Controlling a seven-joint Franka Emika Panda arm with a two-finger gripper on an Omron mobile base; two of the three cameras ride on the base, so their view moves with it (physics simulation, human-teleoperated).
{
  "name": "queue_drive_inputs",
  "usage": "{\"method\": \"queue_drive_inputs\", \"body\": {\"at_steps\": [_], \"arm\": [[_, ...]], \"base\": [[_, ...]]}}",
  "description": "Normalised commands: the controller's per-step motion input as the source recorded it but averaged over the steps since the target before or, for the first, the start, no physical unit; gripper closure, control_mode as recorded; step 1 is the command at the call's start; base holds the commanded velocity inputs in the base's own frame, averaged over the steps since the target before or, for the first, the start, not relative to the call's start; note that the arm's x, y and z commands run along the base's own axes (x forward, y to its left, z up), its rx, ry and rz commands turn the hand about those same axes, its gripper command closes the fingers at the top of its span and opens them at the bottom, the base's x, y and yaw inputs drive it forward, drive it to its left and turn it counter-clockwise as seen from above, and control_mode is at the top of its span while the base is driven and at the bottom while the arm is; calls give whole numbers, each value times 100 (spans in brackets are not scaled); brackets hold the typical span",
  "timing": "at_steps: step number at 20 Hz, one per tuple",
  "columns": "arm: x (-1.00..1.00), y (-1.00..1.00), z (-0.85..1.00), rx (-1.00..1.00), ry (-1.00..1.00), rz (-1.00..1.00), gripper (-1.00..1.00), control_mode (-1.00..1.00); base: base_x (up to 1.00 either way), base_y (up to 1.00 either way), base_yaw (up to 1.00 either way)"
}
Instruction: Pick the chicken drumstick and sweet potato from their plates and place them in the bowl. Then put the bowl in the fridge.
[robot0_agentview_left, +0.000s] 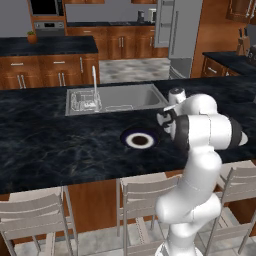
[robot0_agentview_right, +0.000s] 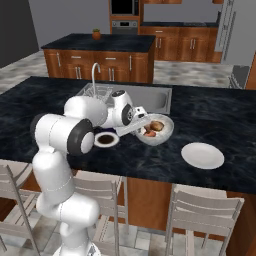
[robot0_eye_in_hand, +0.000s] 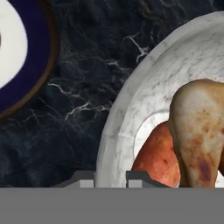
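The pale bowl (robot0_eye_in_hand: 144, 87) sits on the dark counter with the chicken drumstick (robot0_eye_in_hand: 197, 127) lying over the orange sweet potato (robot0_eye_in_hand: 157, 157) inside it. My gripper (robot0_eye_in_hand: 111, 178) is shut on the bowl's near rim, one finger on each side of the wall. In the right base view the bowl (robot0_agentview_right: 159, 131) lies just right of my gripper (robot0_agentview_right: 138, 126), with the drumstick (robot0_agentview_right: 157, 125) and sweet potato (robot0_agentview_right: 149, 133) in it. The black-rimmed plate (robot0_eye_in_hand: 37, 65) lies bare to the left of the bowl, also at plate (robot0_agentview_right: 106, 139) and plate (robot0_agentview_left: 139, 140). The steel fridge (robot0_agentview_left: 175, 30) stands far across the room.
A plain white plate (robot0_agentview_right: 202, 155) lies on the counter right of the bowl. The steel sink (robot0_agentview_left: 115, 97) with its faucet (robot0_agentview_left: 94, 80) is set into the counter behind. Chairs (robot0_agentview_left: 145, 200) line the counter's near edge.
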Motion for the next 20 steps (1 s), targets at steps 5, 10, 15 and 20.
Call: {"method": "queue_drive_inputs", "body": {"at_steps": [5, 10, 15, 20], "arm": [[-37, 15, 42, 0, 0, -6, 100, -100], [-46, 22, 38, 0, 0, -12, 100, -100], [-39, 25, 39, 0, 4, -5, 100, -100], [-39, 33, 30, 0, 4, -1, 100, -100]], "base": [[0, 0, 0], [0, 0, 0], [0, 0, 0], [0, 0, 0]]}}
